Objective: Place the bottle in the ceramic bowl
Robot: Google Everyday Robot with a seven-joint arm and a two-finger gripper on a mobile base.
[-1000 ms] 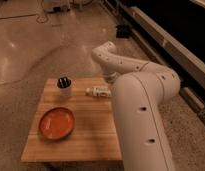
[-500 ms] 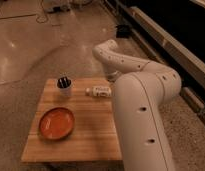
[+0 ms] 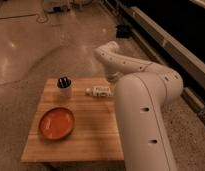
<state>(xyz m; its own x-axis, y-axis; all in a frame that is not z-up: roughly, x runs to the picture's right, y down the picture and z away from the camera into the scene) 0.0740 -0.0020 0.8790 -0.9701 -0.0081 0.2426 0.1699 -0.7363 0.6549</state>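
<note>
The small white bottle [image 3: 98, 91] lies on its side on the wooden table [image 3: 91, 135], near the far right part of the top. The orange-red ceramic bowl [image 3: 56, 123] sits on the table's front left, apart from the bottle. My white arm bends over the table's right side. The gripper [image 3: 113, 80] is at the arm's end just right of the bottle, mostly hidden behind the arm's upper link.
A white cup with dark pens [image 3: 64, 87] stands at the table's far left, left of the bottle. A dark bench or rail [image 3: 161, 40] runs along the right. Polished floor surrounds the table.
The arm's upper link has shifted slightly. The bottle, bowl and cup have not moved.
</note>
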